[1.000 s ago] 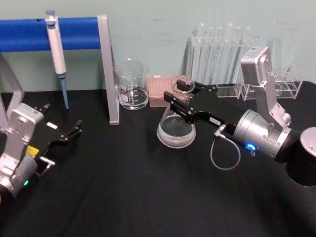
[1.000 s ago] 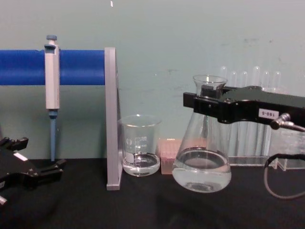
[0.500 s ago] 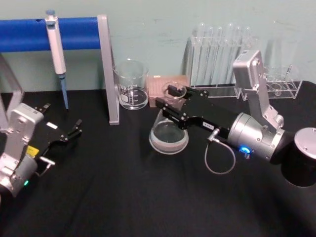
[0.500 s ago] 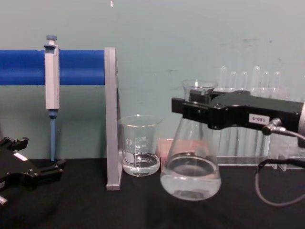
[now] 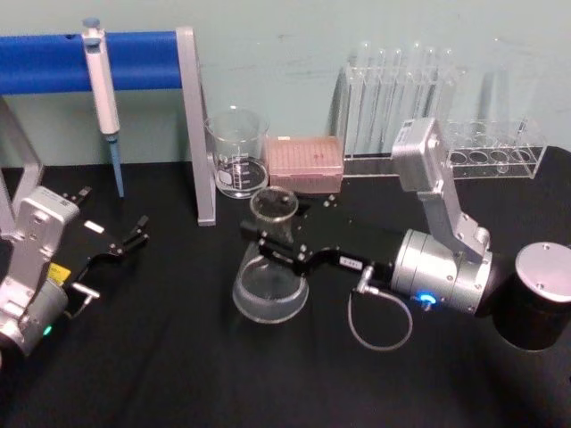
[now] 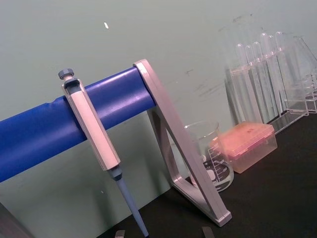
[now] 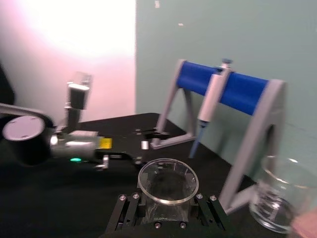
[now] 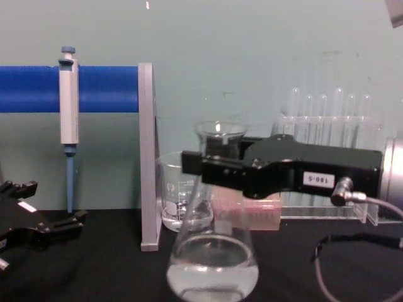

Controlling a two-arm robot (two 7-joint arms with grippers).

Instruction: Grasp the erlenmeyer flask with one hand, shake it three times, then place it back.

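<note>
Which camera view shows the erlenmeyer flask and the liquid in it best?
The chest view: it sees the erlenmeyer flask from the side, with its liquid and the right gripper shut on the neck. The head view shows it from above; the right wrist view looks down into its mouth.

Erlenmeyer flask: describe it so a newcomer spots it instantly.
Above the black table, look in front of the blue bar stand and the beaker. The erlenmeyer flask is the clear cone with a wide base holding some liquid, neck clamped in the right gripper. The beaker is straight-walled, the test tubes tall and thin.
</note>
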